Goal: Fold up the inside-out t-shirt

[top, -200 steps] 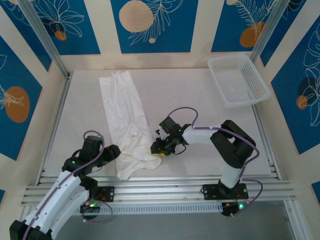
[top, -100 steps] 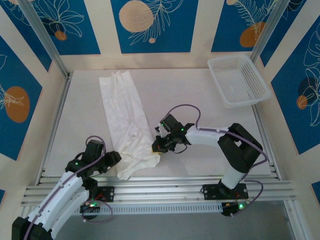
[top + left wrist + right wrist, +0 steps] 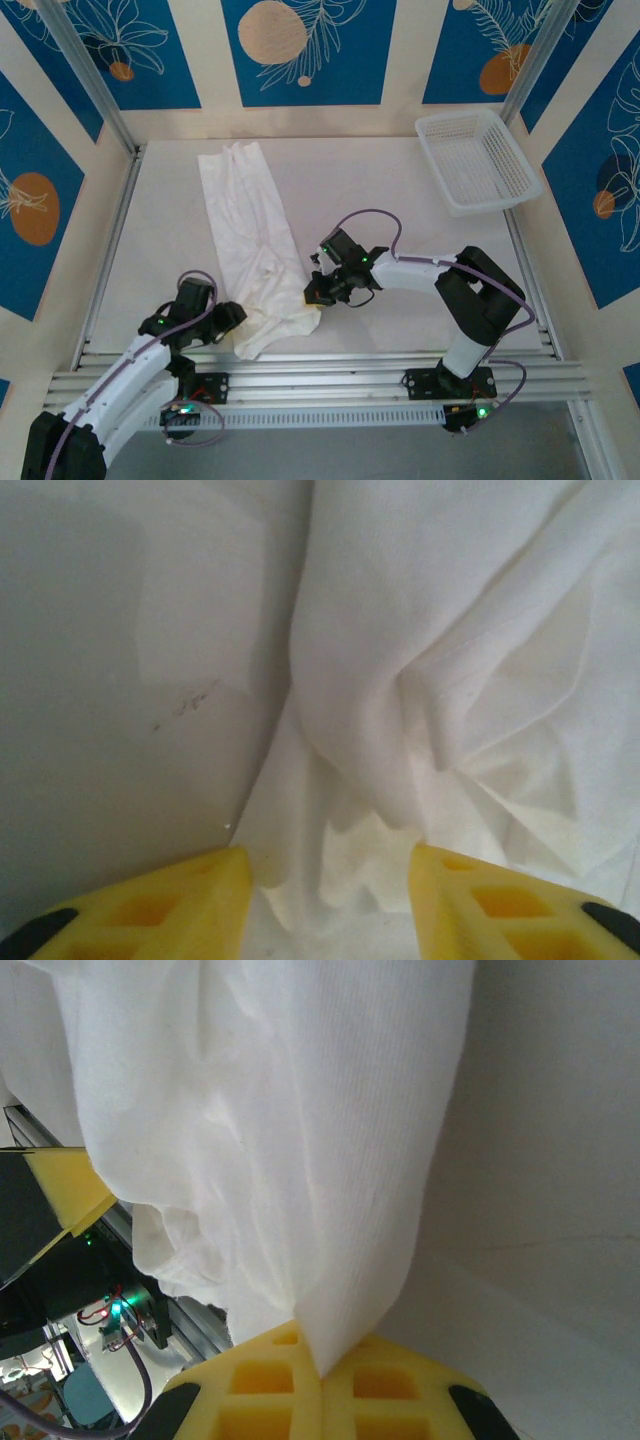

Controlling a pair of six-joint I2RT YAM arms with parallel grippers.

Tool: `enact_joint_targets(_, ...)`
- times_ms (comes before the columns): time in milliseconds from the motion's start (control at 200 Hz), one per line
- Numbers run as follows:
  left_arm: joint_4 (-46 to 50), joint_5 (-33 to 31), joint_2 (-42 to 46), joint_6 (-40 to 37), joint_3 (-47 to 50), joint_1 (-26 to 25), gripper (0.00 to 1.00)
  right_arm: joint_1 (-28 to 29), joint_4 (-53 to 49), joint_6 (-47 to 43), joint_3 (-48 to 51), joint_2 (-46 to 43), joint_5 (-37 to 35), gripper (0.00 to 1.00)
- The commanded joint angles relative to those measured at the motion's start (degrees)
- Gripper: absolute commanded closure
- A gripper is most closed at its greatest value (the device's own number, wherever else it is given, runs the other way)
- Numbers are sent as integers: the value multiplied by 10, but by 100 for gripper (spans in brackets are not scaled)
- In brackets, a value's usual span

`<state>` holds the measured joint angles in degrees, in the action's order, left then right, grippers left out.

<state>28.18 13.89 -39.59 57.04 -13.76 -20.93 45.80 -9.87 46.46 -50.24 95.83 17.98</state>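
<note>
The inside-out t-shirt (image 3: 245, 230) lies as a long crumpled white strip from the table's far left to the near edge. My right gripper (image 3: 313, 296) is at its near right edge. In the right wrist view it (image 3: 322, 1365) is shut on a pinched point of the shirt (image 3: 270, 1110), and the cloth rises from the closed yellow fingers. My left gripper (image 3: 232, 318) sits at the near left edge. Its yellow fingers (image 3: 225, 890) stand apart around wavy folds of the shirt (image 3: 450, 630), so the left gripper (image 3: 328, 875) is open.
A white mesh basket (image 3: 478, 207) stands at the far right corner. Aluminium rails (image 3: 320, 375) run along the near edge by the arm bases. Bare white tabletop (image 3: 400, 200) lies between the shirt and the basket.
My right gripper has shut on the shirt's right edge and shifted slightly. My left gripper has slid in toward the shirt's near left edge, its jaws a little narrower.
</note>
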Motion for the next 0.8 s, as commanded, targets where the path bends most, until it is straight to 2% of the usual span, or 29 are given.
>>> enact_joint_targets(0,58,-37,3,-4,-9,-5,49,3,-12,5,3,5,-3,100)
enact_joint_targets(80,81,-57,14,-12,-20,-4,49,3,-12,5,1,8,-3,100)
enact_joint_targets(240,26,-18,-11,0,-12,-4,51,3,-14,3,-3,17,0,100)
enact_joint_targets(360,6,-13,-36,-5,-13,-5,55,3,-14,5,-1,16,-2,100)
enact_joint_targets(440,-20,1,-42,-7,-12,-5,63,3,-14,5,-1,16,-2,100)
enact_joint_targets(595,-71,24,-42,-2,-12,-5,87,3,-15,5,-2,16,-3,100)
enact_joint_targets(795,-80,31,-40,-3,-9,-4,100,4,-16,5,-4,17,-3,100)
